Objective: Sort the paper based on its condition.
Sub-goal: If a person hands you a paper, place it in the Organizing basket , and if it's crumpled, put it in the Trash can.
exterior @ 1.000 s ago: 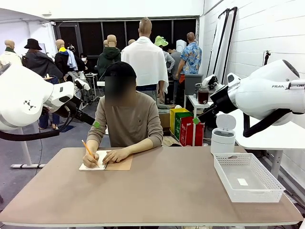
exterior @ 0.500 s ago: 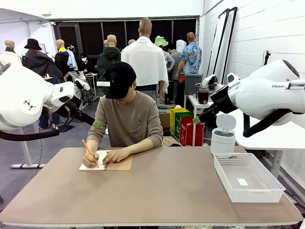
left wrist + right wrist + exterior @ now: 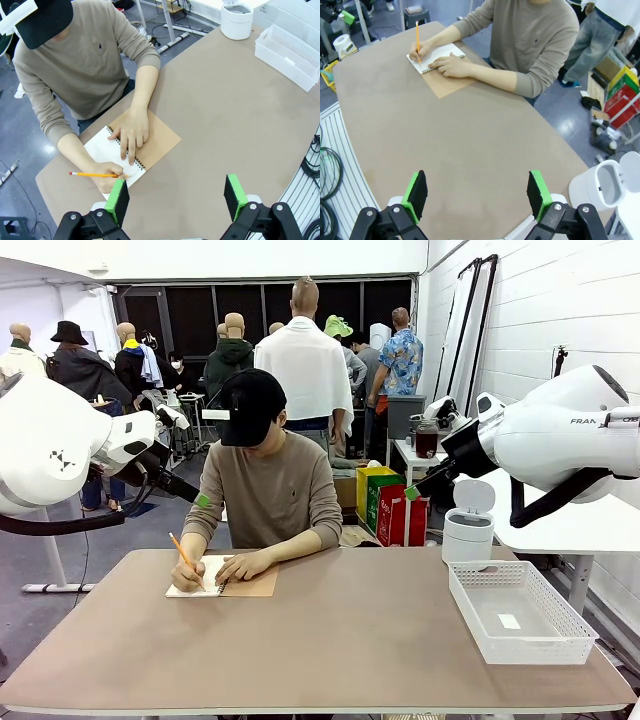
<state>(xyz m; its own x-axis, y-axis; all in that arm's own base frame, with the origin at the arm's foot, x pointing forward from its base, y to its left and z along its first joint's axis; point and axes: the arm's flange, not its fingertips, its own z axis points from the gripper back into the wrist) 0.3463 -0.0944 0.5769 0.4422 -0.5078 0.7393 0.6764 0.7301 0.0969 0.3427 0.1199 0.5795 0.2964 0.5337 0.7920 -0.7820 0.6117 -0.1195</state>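
Note:
Loose paper is out of view. At the far left of the table a person writes with a pencil on the white page of an open spiral notebook with a brown cover, the other hand flat on it. My left gripper hangs open high above the table, near the notebook, with nothing between its green pads. High over the table's right side, my right gripper is open too and holds nothing. The notebook lies far ahead of it.
A white lattice basket stands at the table's right end with a small white label inside. Behind the basket is a white bin with its lid up. The person sits at the far side. Bare tabletop fills the middle.
The person's pencil hand has shifted slightly on the page. Both arms have stayed still.

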